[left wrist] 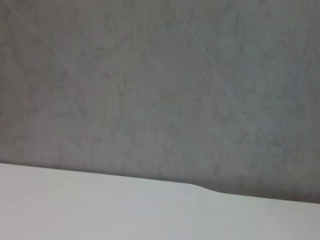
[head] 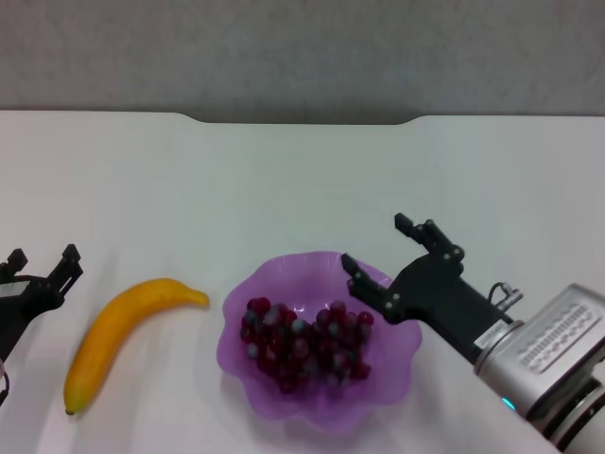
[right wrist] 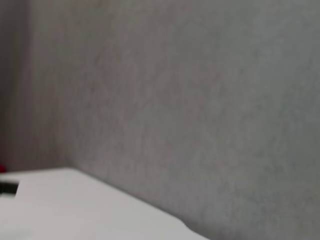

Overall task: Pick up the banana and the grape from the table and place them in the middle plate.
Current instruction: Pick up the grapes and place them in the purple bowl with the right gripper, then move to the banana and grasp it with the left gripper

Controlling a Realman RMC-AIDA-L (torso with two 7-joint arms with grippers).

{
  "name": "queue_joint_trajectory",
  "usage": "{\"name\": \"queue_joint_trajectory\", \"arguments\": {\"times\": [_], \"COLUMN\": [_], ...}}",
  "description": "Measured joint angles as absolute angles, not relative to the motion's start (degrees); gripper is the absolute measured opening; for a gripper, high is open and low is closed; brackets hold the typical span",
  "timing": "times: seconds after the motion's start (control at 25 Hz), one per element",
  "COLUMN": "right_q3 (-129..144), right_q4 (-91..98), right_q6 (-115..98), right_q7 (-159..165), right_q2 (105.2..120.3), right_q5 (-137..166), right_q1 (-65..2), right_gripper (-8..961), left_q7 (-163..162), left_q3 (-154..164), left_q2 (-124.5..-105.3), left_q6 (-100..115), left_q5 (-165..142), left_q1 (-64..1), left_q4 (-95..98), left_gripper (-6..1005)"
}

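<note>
At the far left of the head view, the left claw (head: 43, 268) sits well above the worktop (head: 302, 180), its two dark fingers spread apart with nothing between them, near the near edge of the view. Just beside it to the right lies the banana (head: 123, 331), smooth, curved, yellow-orange, flat on the bare white surface with its small dark tip toward the near edge and its other end close to the plate (head: 321, 402) without touching it. The plate is translucent purple plastic with a wavy scalloped rim; the grapes (head: 304, 342), a cluster of small round dark red and greyish berries, lie inside it. Over the plate's right rim hangs the right claw (head: 383, 248), black fingers wide apart and empty, one tip above the rim, the other farther back. Behind everything the worktop runs wide and bare to its notched far edge. Both wrist views show that white edge against a mottled grey wall (left wrist: 160, 85), the right one also a dark fingertip and a bit of red at its left edge; neither shows fruit or plate.
</note>
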State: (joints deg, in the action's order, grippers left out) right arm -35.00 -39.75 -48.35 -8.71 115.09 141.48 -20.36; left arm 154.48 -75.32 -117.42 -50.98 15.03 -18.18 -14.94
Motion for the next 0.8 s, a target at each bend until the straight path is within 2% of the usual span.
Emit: {"name": "queue_joint_trajectory", "arguments": {"times": [0.32, 0.64, 0.8], "right_q3": [-34.16, -36.81, -42.56], "right_q4": [-30.42, -28.64, -28.02], "right_q6": [-57.48, -53.75, -56.21], "right_q7": [1.57, 0.62, -7.29], "right_q2": [115.47, 114.75, 115.16], "right_q5": [141.60, 140.67, 140.53], "right_q1": [-23.25, -23.05, -20.28], "right_gripper": [867, 865, 864], "left_q7": [154.38, 152.92, 152.94], "left_q3": [-75.32, -73.04, -72.95], "left_q2": [-117.42, -116.94, -116.89], "left_q6": [-50.98, -50.90, -50.89], "left_q5": [14.96, 14.46, 13.85], "left_q1": [-18.14, -17.79, -17.79], "left_q4": [-15.08, -15.98, -16.23], "left_gripper": [797, 797, 796]}}
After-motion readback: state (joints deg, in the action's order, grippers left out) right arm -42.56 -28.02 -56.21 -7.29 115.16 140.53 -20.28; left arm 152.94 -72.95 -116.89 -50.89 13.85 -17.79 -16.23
